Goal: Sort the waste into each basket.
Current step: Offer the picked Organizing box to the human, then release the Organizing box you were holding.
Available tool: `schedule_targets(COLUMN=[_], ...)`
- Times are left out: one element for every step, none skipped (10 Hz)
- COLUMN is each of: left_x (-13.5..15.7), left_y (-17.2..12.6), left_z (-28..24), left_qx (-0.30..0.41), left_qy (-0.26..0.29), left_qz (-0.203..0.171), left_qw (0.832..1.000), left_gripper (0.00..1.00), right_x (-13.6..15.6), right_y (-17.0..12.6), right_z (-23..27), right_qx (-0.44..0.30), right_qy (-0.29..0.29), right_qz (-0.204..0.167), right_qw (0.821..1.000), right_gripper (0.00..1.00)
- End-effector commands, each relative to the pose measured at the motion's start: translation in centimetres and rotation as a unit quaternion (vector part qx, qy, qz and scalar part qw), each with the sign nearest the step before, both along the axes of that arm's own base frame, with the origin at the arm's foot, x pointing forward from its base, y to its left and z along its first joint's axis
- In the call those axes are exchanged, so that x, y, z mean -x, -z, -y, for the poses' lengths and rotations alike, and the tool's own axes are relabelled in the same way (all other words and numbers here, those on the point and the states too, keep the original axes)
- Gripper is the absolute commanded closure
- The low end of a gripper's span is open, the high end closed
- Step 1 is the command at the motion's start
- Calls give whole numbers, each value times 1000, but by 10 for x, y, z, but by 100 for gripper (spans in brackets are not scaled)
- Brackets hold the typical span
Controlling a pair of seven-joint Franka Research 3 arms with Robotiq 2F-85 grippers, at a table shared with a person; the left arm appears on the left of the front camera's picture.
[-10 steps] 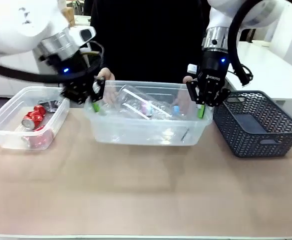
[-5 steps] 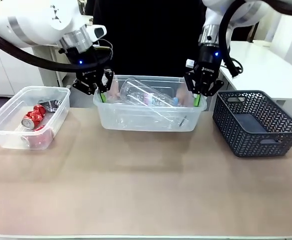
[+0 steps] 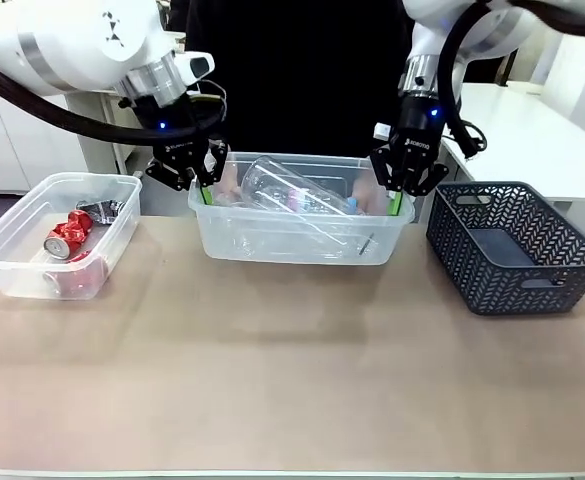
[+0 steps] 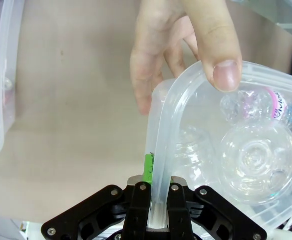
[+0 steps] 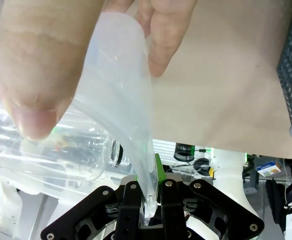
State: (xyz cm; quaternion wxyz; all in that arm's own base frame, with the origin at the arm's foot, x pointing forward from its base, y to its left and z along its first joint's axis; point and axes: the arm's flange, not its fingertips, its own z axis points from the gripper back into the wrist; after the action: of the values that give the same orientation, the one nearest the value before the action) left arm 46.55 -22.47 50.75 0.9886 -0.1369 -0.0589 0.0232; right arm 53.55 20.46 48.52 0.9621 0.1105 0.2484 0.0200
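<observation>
Both pincers are clamped on the same clear tub (image 3: 297, 235): left pincer (image 3: 200, 186) pinches the rim at its end, right pincer (image 3: 400, 196) pinches the rim at the opposite end, and the person's hands (image 3: 224, 180) are on the far rim too, so it's basically a 3-way carry/handover. Imo the trick here is keeping both arms level and moving at the same pace, bc the thin wall flexes, and any twist could tip the bottles (image 3: 294, 195) out or pop a grip. Tub is held up in the air at the table's far edge, w/ the clear bottles lying inside it. Red cans (image 3: 68, 233) are in the smaller tub (image 3: 57, 240) off to the robot's left, dark lattice basket (image 3: 517, 245) on the right, looks empty afaict. Views-wise: front cam gives the whole layout but can't rly show how the rim sits in the jaws. Left wrist cam shows the rim running straight btw the fingers (image 4: 139, 210), plus a thumb (image 4: 213, 42) pressing the rim and a bottle base up close. Right wrist cam shows the wall bending in that grip, w/ a thumb (image 5: 33, 75) right on it.
</observation>
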Motion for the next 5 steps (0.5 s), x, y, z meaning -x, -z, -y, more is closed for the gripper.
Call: schedule_targets(left_x=[3,3,3,3,3], left_y=[-2,-2,-2,-2,-2], left_z=[0,0,0,0,0], left_qx=[3,3,3,3,3], left_qy=[0,0,0,0,0], left_qz=[4,4,4,4,4], left_qw=[1000,1000,1000,1000,1000], left_gripper=[96,96,96,96,96], right_x=[2,2,2,2,2], right_y=[-4,-4,-4,-4,-4], right_z=[-3,-3,-3,-3,-3], right_qx=[-2,-2,-2,-2,-2], right_qy=[-4,-4,-4,-4,-4], right_qz=[4,4,4,4,4], right_qw=[1000,1000,1000,1000,1000], right_gripper=[94,94,94,94,94])
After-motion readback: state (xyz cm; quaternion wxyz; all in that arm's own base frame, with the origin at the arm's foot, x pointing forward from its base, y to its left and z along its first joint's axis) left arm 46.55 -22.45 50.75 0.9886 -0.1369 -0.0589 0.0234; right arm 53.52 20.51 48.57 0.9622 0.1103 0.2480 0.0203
